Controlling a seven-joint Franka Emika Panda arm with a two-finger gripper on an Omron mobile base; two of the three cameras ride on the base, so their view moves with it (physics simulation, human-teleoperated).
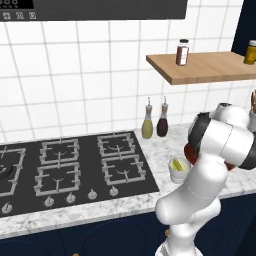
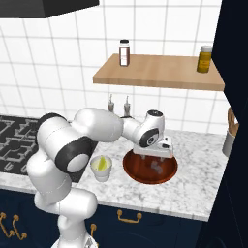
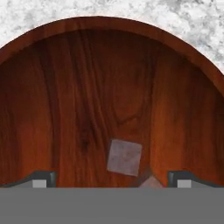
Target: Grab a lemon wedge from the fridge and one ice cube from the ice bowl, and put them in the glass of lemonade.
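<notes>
One ice cube (image 3: pixel 124 157) shows whole in the ice bowl (image 3: pixel 52 109); another is cut off.

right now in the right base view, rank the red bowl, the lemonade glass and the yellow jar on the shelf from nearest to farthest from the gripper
1. red bowl, directly beneath the open gripper
2. lemonade glass, on the counter beside the bowl, toward the stove
3. yellow jar, up on the wooden shelf

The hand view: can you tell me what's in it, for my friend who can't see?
The open gripper looks down into a reddish-brown wooden ice bowl, where a pale ice cube lies between its fingertips. White marble counter shows beyond the rim.
</notes>
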